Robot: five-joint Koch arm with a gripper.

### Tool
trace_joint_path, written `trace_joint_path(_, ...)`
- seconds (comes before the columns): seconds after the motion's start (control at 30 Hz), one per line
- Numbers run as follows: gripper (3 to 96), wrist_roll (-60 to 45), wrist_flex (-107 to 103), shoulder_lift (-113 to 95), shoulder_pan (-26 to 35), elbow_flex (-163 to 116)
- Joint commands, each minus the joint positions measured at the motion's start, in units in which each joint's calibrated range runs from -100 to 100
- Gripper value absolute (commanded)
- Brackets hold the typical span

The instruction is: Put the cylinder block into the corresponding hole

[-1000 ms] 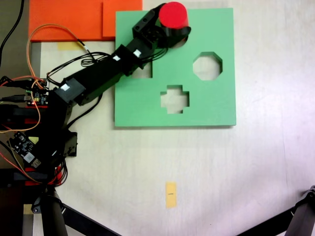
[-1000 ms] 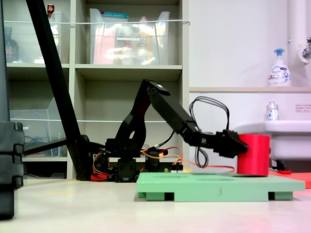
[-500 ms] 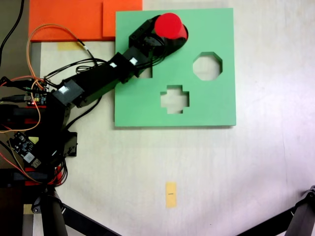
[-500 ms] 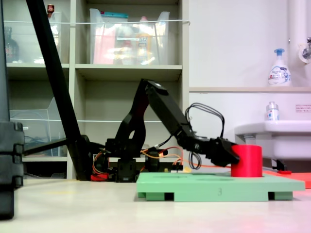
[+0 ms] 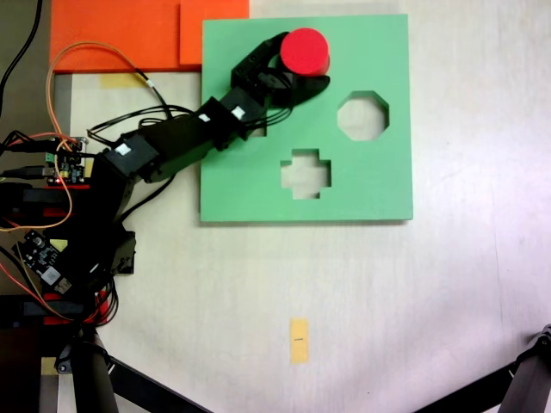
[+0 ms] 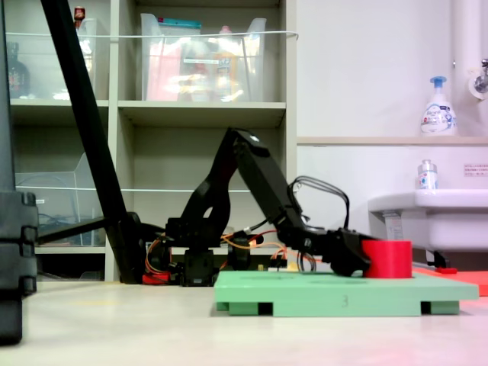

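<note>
cylinder block (image 5: 306,51) sunk in hole, gripper (image 5: 300,62) spread (flanking) — green board (image 5: 370,176)

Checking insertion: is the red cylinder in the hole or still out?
Partly in. In the second exterior view the cylinder stands upright, only its upper part showing above the board; the hole itself is hidden.

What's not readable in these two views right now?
- The hole: covered by the cylinder block in the first exterior view; side-on in the second exterior view, so seating depth unclear.
- Fingers: contact with the block unclear in both exterior views.
- Square cutout: mostly under the arm.
</note>
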Motion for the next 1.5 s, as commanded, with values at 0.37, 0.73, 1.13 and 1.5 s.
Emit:
trace_joint_path(0.37,87.3,-0.83,-3.63,-51.85,-0.68,-24.85)
trace_joint_path(0.73,53.0,-21.73,-63.53,-111.49,-11.04,-15.18)
trace_joint_path(1.13,49.9,-42.64,-35.31,-111.49,-26.96,-56.15)
trace_joint_path(1.5,49.1,-50.31,-39.84,-111.49,-26.62,-73.1)
